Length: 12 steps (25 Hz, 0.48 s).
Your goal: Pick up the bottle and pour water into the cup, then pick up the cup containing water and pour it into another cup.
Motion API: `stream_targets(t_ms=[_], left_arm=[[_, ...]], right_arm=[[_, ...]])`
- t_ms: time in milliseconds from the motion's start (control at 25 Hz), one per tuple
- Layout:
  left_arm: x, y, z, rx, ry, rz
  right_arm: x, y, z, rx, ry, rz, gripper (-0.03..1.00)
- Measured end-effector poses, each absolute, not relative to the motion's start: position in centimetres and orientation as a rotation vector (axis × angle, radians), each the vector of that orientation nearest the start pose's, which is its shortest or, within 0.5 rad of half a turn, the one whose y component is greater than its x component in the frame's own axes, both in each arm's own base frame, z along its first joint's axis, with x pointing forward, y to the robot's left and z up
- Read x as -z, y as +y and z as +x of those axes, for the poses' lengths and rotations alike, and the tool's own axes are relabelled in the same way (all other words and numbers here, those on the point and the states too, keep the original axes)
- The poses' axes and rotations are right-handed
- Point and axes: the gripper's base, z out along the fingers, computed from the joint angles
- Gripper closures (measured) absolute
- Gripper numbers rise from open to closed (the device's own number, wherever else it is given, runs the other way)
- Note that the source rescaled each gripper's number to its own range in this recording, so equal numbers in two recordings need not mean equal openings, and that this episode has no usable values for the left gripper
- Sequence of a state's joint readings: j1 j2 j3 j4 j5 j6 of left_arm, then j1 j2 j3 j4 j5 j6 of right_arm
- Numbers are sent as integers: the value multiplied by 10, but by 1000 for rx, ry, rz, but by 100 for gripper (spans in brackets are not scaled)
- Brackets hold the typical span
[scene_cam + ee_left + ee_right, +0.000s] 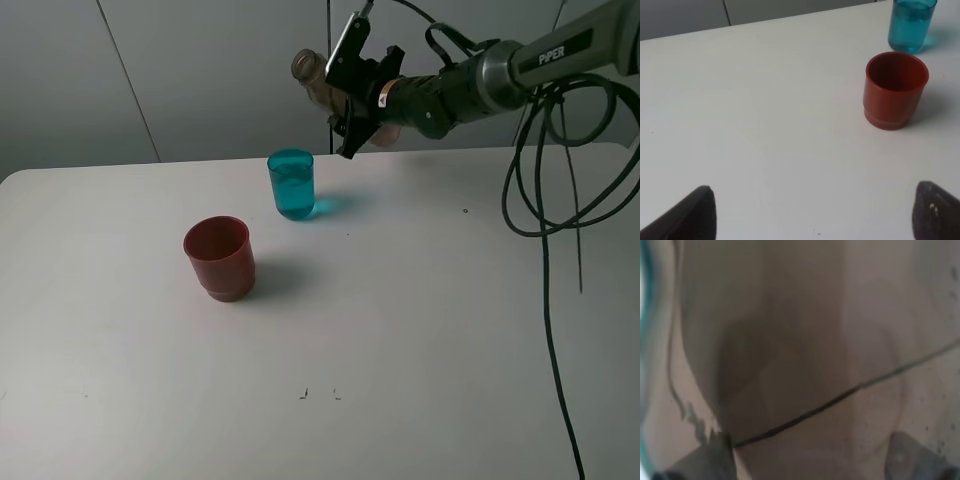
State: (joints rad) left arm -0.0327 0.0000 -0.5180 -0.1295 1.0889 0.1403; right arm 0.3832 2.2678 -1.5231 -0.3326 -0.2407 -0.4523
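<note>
Exterior high view showed one bottle, two cups and one arm in frame. The right gripper was clamped across the bottle's body and held it in the air over the far part of the table, tipped about halfway, its neck pointing left, above and a little right of the cup. That teal cup stood upright with liquid in it, at the far middle of the surface. Another cup, dark red, stood upright nearer and to the left, close to the teal one but apart from it. The tabletop was plain white with a few small dark specks, backed by grey wall panels. Black cables hung down at the right. The far edge ran just behind the teal cup. Wide bare surface lay near and right of both cups. The left gripper hovered over the table's near left, jaws wide apart and holding nothing, the red cup and teal cup beyond it. The right wrist view was filled by blurred brownish bottle wall.
</note>
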Motion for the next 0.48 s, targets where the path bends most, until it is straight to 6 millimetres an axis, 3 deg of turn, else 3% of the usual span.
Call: stream_targets(t_ms=[200,480], left_arm=[[-281,-10,-9,88,2040,187],[-281,-10,-9,88,2040,187]], right_arm=[[-151,164,456,16,1794,-853,95],[-140,117,431,-143,1825,-570,95]])
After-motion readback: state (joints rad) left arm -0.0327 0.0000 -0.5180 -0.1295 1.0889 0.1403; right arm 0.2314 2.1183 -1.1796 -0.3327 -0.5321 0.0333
